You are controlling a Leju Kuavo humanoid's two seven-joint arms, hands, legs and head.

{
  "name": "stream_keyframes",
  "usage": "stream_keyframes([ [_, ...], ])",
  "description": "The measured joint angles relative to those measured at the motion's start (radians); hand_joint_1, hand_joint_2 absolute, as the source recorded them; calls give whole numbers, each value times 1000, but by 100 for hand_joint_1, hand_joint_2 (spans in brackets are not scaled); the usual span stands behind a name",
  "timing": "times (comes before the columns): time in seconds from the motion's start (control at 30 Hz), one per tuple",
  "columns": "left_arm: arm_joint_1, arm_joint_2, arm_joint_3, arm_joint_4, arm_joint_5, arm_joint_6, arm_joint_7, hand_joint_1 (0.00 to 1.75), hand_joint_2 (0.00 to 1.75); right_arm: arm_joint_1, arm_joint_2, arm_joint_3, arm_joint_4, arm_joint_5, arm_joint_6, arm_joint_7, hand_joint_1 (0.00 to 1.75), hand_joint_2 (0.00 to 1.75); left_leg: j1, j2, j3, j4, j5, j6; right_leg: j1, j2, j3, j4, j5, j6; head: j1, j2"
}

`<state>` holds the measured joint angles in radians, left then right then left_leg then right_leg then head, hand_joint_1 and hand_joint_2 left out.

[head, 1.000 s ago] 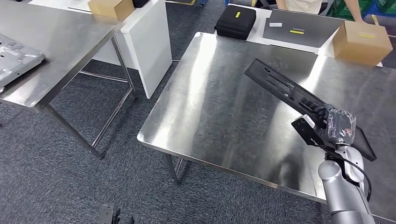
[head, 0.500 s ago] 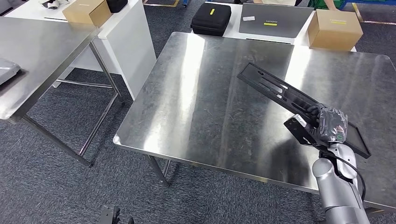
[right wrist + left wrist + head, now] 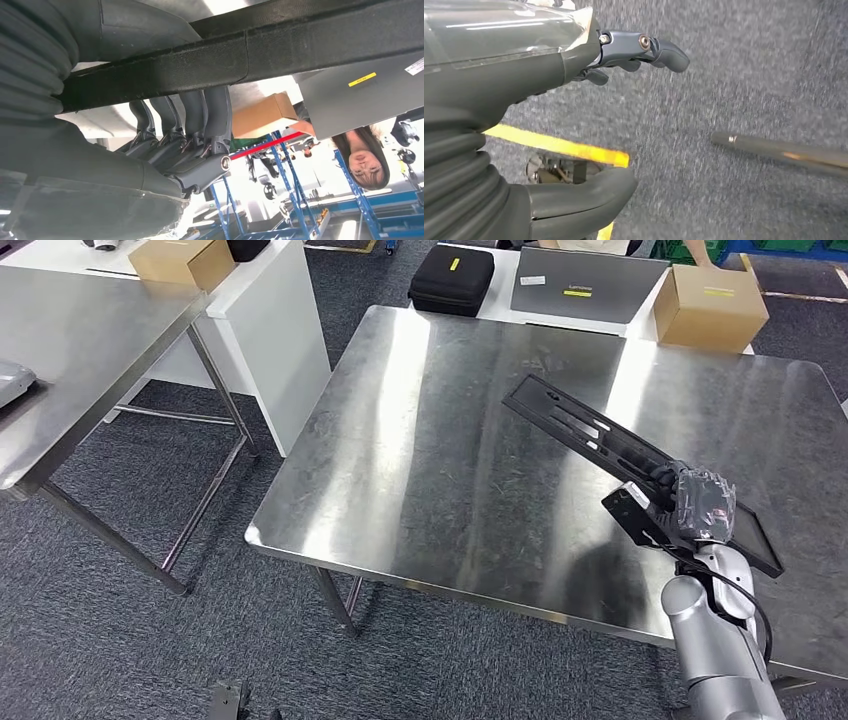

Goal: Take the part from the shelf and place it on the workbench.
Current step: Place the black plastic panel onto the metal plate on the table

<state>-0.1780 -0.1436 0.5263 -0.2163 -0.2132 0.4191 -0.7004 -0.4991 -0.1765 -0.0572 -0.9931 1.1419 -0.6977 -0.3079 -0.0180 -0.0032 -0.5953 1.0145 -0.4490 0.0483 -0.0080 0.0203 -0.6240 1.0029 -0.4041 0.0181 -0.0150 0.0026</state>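
The part is a long flat black panel [image 3: 590, 433] with slots. My right hand [image 3: 700, 502] grips it near its close end and holds it tilted above the steel workbench [image 3: 450, 440], far end toward the bench's middle. In the right wrist view the fingers [image 3: 200, 115] curl round the panel's dark edge [image 3: 250, 55]. My left hand [image 3: 574, 100] hangs over grey carpet with its fingers apart and nothing in it.
A cardboard box [image 3: 710, 306], a grey laptop [image 3: 590, 282] and a black case [image 3: 452, 278] lie on a white table behind the workbench. A second steel table [image 3: 90, 350] stands at the left, with a white cabinet [image 3: 280, 330] between. A person [image 3: 365, 160] stands beyond the box.
The camera has shifted, bringing the workbench more square and central in view. My right hand keeps its hold on the panel, which sits slightly lower in the picture.
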Motion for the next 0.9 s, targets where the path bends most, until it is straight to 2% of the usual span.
stream_keyframes([
  [0.43,1,-7,0,0,-10,8,1,0,175,16,21,-1,-3,41,0,33,166,175,-3,0,-1,0,-1,3,-5,0,-1,-2,0,1,0,0],
  [0.77,1,-10,0,0,-15,9,1,0,175,17,27,-1,-3,11,0,34,166,175,-1,0,-2,2,-1,3,-5,0,-4,0,0,1,0,0],
  [0.9,1,-10,0,0,-17,9,2,0,175,18,27,-1,-3,-13,0,31,166,175,-1,0,-12,12,-3,3,-5,0,-15,10,0,0,0,0],
])
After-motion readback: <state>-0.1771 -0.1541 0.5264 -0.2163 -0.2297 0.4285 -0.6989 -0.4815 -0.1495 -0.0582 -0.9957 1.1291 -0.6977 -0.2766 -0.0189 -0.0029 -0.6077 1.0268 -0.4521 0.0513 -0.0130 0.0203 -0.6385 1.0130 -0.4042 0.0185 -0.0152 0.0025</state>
